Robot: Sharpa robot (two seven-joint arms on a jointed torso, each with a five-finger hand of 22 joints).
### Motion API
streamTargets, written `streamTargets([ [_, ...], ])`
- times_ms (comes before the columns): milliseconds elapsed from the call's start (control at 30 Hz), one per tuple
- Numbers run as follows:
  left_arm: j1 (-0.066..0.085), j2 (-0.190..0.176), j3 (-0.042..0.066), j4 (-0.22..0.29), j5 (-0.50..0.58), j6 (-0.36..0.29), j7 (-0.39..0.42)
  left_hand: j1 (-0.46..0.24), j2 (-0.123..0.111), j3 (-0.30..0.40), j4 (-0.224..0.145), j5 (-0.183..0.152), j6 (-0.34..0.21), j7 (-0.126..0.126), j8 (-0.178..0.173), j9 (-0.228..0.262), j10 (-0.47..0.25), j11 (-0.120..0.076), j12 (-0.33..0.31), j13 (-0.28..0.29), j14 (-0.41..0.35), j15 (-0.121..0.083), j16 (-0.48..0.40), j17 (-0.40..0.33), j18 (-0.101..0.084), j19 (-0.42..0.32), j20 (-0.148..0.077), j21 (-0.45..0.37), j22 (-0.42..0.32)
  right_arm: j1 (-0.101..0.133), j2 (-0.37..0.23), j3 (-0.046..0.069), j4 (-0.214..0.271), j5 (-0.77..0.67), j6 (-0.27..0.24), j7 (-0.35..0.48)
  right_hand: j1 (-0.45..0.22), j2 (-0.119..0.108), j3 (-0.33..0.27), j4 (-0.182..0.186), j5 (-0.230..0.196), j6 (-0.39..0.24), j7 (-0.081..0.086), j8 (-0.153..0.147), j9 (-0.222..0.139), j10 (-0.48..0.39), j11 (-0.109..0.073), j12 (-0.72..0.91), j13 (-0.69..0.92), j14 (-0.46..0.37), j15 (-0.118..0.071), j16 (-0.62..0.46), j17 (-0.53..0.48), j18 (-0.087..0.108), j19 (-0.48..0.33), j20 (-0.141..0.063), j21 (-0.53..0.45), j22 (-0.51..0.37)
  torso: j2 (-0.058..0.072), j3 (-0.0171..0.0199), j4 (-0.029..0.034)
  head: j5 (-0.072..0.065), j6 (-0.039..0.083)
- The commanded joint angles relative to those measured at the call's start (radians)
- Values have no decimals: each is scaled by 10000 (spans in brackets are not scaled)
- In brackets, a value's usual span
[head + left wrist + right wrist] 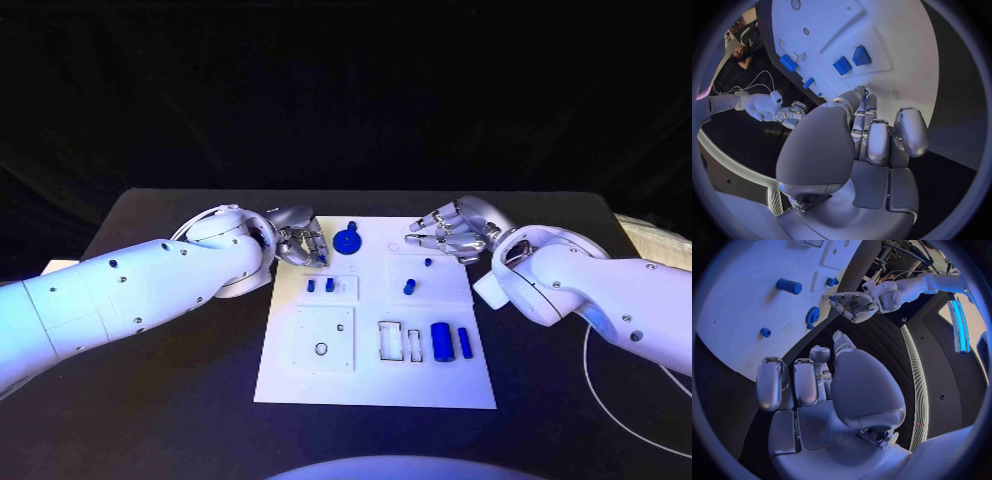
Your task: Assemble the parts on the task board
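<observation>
Left hand (pixel 299 243) hovers at the upper left edge of the white task board (pixel 375 385), fingers curled in and holding a small blue piece. Just right of it, a blue gear (pixel 348 240) stands on the board's top. Blue cylinders (pixel 450 341) lie at lower right. Right hand (pixel 450 232) hangs at the upper right, fingers loosely spread and empty.
</observation>
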Motion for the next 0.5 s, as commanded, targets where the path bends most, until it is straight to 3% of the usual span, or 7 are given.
streamTargets([
  [33, 4, 65, 3, -14, 68, 118, -75, -115, 11, 29, 6, -60, -25, -19, -30, 4, -4, 78, -30, -14, 247, 17, -52, -29, -175, -55, -14, -19, 85, -13, 20, -1, 2, -34, 120, 90, 21, 115, 10, 75, 49, 68, 5, 35, 13, -21, -17, 35, 8, 341, 35, -25, 13, 77, -24, -8, -49, -1, 2, 2, -3, 18, -10],
  [500, -27, 303, -78, -214, 69, 454, -153, -129, 16, 36, 8, -62, -28, -18, -36, 2, -3, 79, -40, -14, 242, 18, -64, -53, -169, -63, -13, -45, 71, -18, 43, -1, -3, -35, 132, 97, 36, 119, -2, 82, 92, 66, 6, 33, 12, -24, -17, 40, 5, 343, 34, -29, 11, 77, -22, -10, -52, -2, -1, 0, 4, -2, -46],
])
